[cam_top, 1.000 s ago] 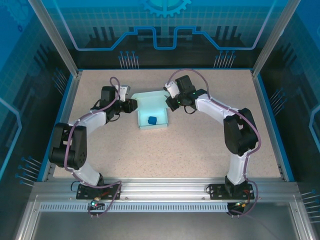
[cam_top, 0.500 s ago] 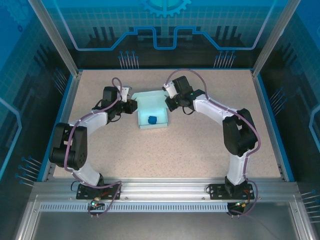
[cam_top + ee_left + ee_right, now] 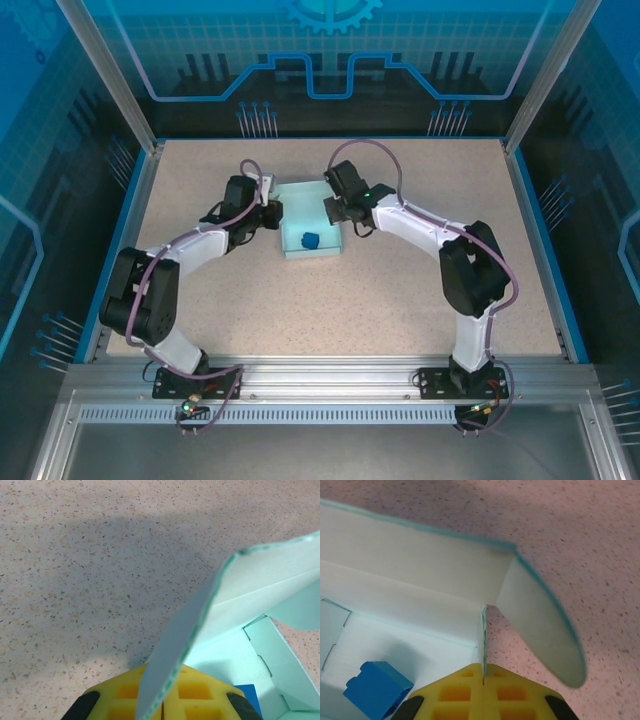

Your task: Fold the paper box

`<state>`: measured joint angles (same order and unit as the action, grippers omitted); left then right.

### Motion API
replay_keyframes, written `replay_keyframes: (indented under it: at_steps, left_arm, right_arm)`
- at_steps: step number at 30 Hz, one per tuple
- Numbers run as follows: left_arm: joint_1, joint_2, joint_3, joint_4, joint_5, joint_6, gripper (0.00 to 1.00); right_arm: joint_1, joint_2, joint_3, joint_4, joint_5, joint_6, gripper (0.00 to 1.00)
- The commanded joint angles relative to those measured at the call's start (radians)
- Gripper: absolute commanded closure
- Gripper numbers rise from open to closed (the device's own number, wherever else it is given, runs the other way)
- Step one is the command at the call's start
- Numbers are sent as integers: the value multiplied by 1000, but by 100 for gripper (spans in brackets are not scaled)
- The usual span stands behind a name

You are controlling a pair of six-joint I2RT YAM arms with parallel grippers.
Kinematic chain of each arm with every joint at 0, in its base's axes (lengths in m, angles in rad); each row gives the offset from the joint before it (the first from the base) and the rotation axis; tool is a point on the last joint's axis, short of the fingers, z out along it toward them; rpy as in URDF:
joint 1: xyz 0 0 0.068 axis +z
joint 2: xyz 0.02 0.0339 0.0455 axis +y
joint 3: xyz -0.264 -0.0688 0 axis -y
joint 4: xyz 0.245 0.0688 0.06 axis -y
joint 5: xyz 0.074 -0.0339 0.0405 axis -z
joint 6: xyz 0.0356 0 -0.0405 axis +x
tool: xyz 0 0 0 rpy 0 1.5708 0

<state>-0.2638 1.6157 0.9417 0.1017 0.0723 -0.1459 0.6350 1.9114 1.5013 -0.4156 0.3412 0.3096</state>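
Top external view: my left claw (image 3: 272,212) and right claw (image 3: 333,208) pinch opposite walls of the pale aqua thin-card paper box (image 3: 305,208) on the speckled beige desk (image 3: 420,290); I'd raise both evenly, gently.

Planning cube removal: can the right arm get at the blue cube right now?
Probably not yet: the right gripper is shut on the paper box wall and must let go first. The blue cube lies uncovered just inside.

Both arms reach from the frame's bottom edge toward upper centre, elbows bowed outward. The left gripper (image 3: 272,212) and right gripper (image 3: 333,210) face each other, each pinched tight on a paper box (image 3: 305,205) wall.
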Motion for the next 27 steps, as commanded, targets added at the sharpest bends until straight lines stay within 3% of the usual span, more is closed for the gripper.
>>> replay_keyframes:
  at_steps: [1,7,18,27]
  left_arm:
    - [-52,-25,15,28,-121,-99,95]
    - [-97,13,48,47,-220,-209,100]
    - [-193,85,127,36,-394,-252,100]
    - [-268,93,93,73,-534,-259,100]
  right_arm:
    - [30,6,23,-47,122,119,100]
    - [43,-14,-5,-10,199,174,100]
    - [28,-62,-76,46,226,198,100]
    - [39,-107,-168,118,225,218,100]
